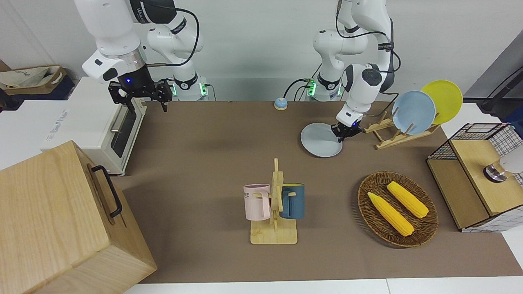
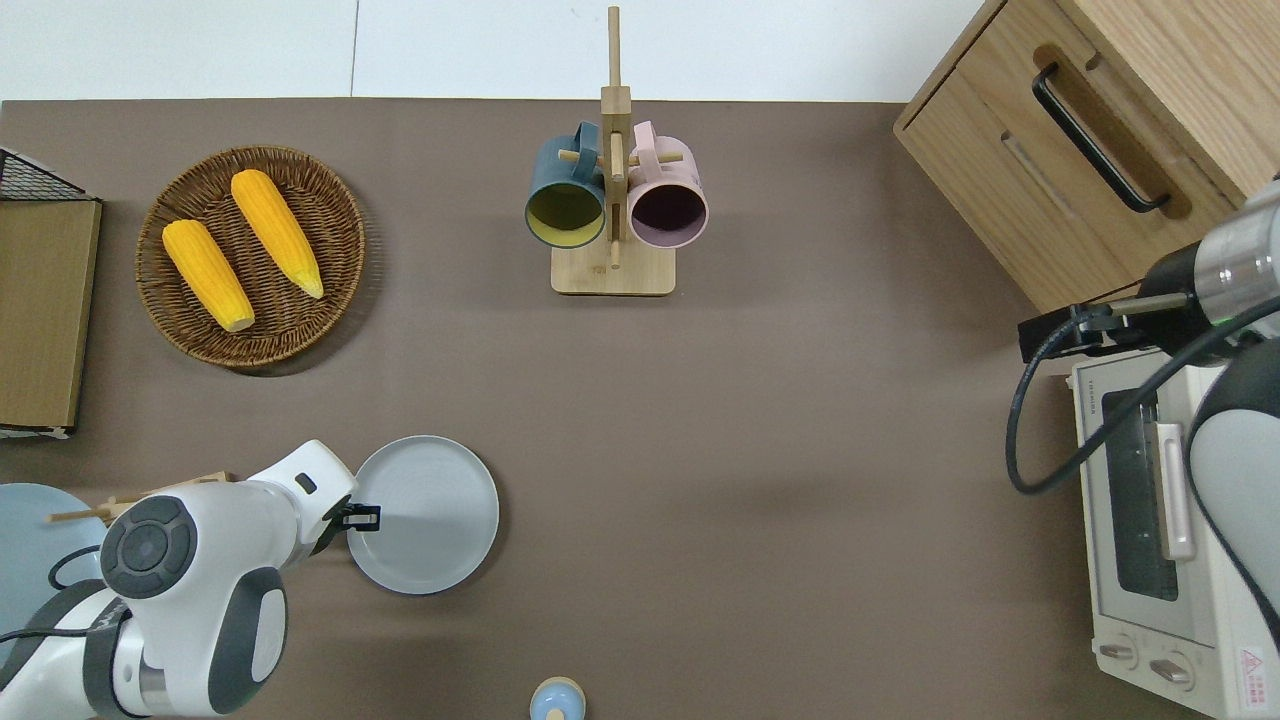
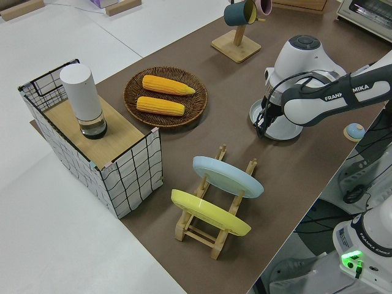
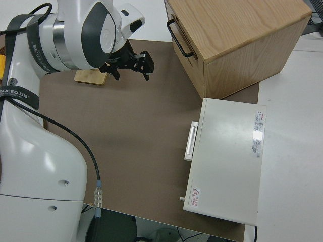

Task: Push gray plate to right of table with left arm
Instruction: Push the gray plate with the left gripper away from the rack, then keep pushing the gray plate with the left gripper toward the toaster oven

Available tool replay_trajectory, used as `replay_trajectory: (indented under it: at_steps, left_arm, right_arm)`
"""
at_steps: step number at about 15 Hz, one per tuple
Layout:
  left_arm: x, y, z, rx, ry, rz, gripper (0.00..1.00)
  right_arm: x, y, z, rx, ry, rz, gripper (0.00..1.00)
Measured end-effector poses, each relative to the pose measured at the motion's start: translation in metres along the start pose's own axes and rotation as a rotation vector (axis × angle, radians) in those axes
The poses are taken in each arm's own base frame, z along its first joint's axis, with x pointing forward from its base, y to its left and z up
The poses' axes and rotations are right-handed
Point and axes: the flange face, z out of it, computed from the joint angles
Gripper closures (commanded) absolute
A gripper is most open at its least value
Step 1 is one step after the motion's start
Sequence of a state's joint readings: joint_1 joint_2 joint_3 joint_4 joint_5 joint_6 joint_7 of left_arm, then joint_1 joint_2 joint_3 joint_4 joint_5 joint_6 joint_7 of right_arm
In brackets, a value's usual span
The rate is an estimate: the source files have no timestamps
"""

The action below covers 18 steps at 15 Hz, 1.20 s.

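Note:
The gray plate [image 1: 320, 141] [image 2: 430, 515] [image 3: 283, 131] lies flat on the brown table [image 1: 212, 171], near the robots toward the left arm's end. My left gripper [image 1: 342, 136] [image 2: 364, 517] [image 3: 262, 125] is shut and empty. It is low at the plate's rim, on the side toward the left arm's end of the table, and seems to touch it. My right gripper [image 1: 143, 97] [image 4: 129, 64] is open and parked.
A wooden rack holds a sky-blue plate [image 1: 413, 112] and a yellow plate [image 1: 443, 100] beside the left gripper. A wicker basket [image 1: 425, 228] with two corn cobs, a mug stand [image 1: 274, 204], a bell [image 1: 280, 103], a toaster oven [image 1: 102, 122] and a wooden box [image 1: 61, 220] also stand on the table.

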<state>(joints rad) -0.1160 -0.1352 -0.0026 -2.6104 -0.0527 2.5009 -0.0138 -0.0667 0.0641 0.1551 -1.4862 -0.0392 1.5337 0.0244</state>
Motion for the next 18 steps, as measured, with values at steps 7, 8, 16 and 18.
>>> replay_trajectory:
  at_steps: [7,8,16,18]
  left_arm:
    - [-0.001,0.053,0.002,-0.006,0.013,-0.042,1.00]
    - [0.000,0.063,0.002,-0.007,0.015,-0.045,1.00]
    - [-0.002,0.150,0.005,-0.023,0.029,-0.083,1.00]
    - [-0.002,0.170,0.006,-0.029,0.036,-0.098,1.00]
  right_arm:
    - [0.000,0.000,0.000,0.000,0.000,0.000,0.017]
    - [0.000,0.000,0.000,0.000,0.000,0.000,0.017]
    - [0.000,0.000,0.000,0.000,0.000,0.000,0.017]
    - [0.000,0.000,0.000,0.000,0.000,0.000,0.017]
